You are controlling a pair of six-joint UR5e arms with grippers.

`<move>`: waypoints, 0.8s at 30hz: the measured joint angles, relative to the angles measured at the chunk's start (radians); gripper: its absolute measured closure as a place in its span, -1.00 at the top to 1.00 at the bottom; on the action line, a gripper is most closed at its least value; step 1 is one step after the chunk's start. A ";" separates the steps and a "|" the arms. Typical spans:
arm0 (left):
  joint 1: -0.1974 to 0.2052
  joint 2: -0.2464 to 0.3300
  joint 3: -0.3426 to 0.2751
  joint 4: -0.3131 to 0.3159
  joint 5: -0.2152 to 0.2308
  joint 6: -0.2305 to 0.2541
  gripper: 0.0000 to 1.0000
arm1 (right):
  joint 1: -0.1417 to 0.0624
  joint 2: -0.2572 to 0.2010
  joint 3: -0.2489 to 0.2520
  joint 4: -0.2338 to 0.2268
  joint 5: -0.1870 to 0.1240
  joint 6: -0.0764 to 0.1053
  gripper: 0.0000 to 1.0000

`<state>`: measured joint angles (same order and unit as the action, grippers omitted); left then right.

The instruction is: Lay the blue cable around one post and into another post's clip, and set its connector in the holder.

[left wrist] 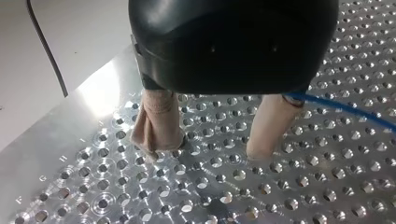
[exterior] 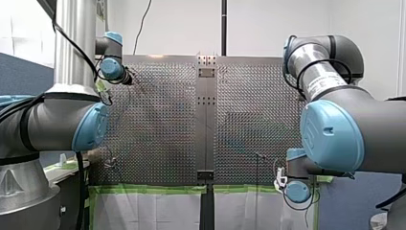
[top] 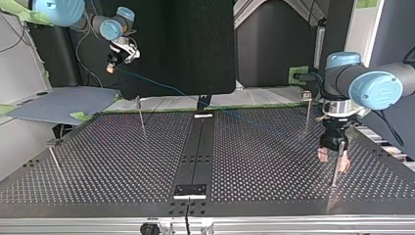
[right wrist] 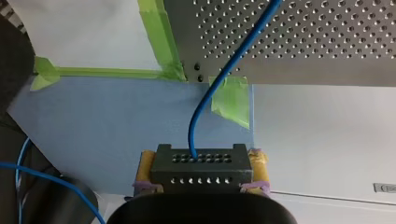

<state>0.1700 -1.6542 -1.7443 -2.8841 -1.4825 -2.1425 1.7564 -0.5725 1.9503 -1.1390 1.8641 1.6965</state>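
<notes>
My right gripper point(right wrist: 202, 157) is shut with its yellow pads on a black connector block point(right wrist: 196, 173). It hangs off the table's edge, and in the top view it sits high at the left point(top: 115, 61). The blue cable point(right wrist: 219, 79) leaves the block and runs onto the perforated table, crossing it thinly point(top: 166, 88) toward the top view's right. There my left gripper point(top: 333, 160) stands open, its beige pads low over the plate. A thin post point(top: 336, 169) rises right by its fingers. In the left wrist view the cable point(left wrist: 345, 108) passes beside one finger point(left wrist: 268, 133), with nothing between the two.
More thin posts stand on the table point(top: 122, 161): one at the back left point(top: 140, 113), one at the back right point(top: 307, 110), one near the left edge point(top: 54, 159). A small plate point(top: 191, 191) lies on the centre strip near the front edge. Green tape point(right wrist: 159, 32) lines the table's border.
</notes>
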 joint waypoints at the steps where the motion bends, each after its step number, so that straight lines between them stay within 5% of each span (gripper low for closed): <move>1: -0.001 0.000 0.000 0.000 0.000 0.000 1.00 | -0.005 0.000 0.008 -0.008 -0.008 0.005 -1.00; 7: -0.002 0.000 0.000 0.000 0.000 0.001 1.00 | -0.027 0.001 0.036 -0.062 -0.062 0.055 -1.00; 17: -0.003 0.000 0.000 0.002 0.000 0.001 1.00 | -0.055 0.019 -0.040 -0.081 -0.152 0.137 -1.00; 20: -0.003 0.000 0.000 0.003 0.001 0.002 1.00 | -0.059 0.040 -0.064 -0.063 -0.176 0.138 -1.00; 24: -0.003 0.000 0.000 0.003 0.001 0.003 1.00 | -0.062 0.071 -0.096 -0.033 -0.207 0.115 -1.00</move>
<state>0.1668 -1.6542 -1.7439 -2.8812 -1.4815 -2.1400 1.6942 -0.5019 1.8544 -1.1723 1.6566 1.8112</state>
